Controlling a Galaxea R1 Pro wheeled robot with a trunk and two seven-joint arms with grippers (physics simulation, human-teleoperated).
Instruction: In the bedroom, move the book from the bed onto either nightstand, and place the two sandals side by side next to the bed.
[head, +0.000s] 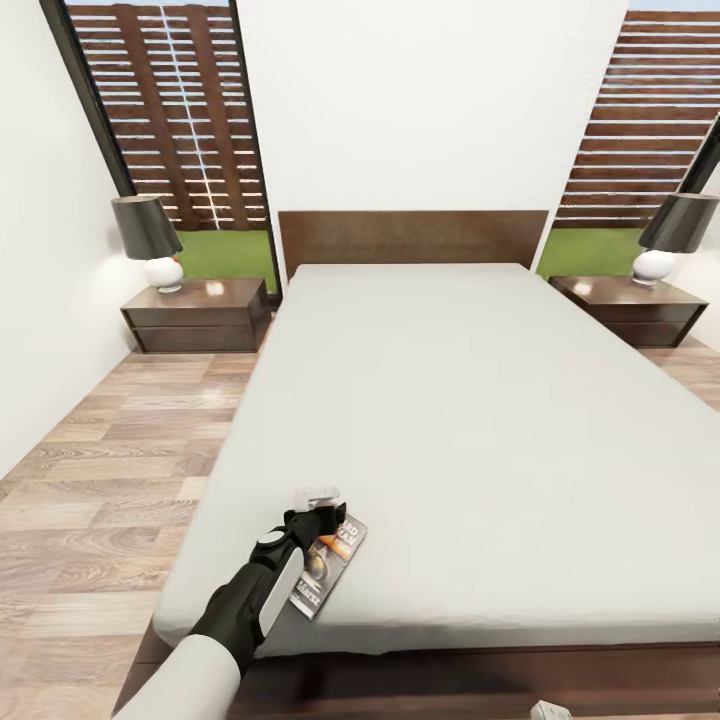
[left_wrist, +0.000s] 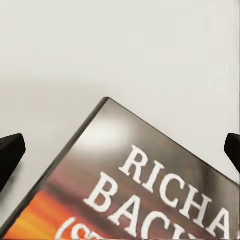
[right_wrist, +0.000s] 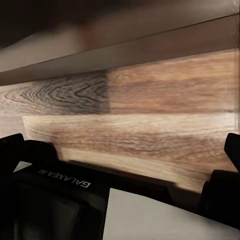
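Note:
The book (head: 328, 572) lies flat on the pale grey bed (head: 470, 420), close to the mattress's front left corner. My left gripper (head: 320, 520) hangs right over the book's far end, open. In the left wrist view the book (left_wrist: 150, 190) shows close up with its orange band and white letters, and the two dark fingertips (left_wrist: 10, 152) stand wide apart on either side of the left gripper (left_wrist: 120, 150). My right gripper (right_wrist: 122, 145) is open and low, facing the plank floor (right_wrist: 150, 115) beside the dark bed frame (right_wrist: 100, 45). The sandals are out of view.
A dark nightstand (head: 196, 312) with a lamp (head: 150, 240) stands left of the headboard, and a second nightstand (head: 628, 308) with a lamp (head: 675, 235) stands at the right. Wood floor runs along both sides of the bed. Windows flank the headboard.

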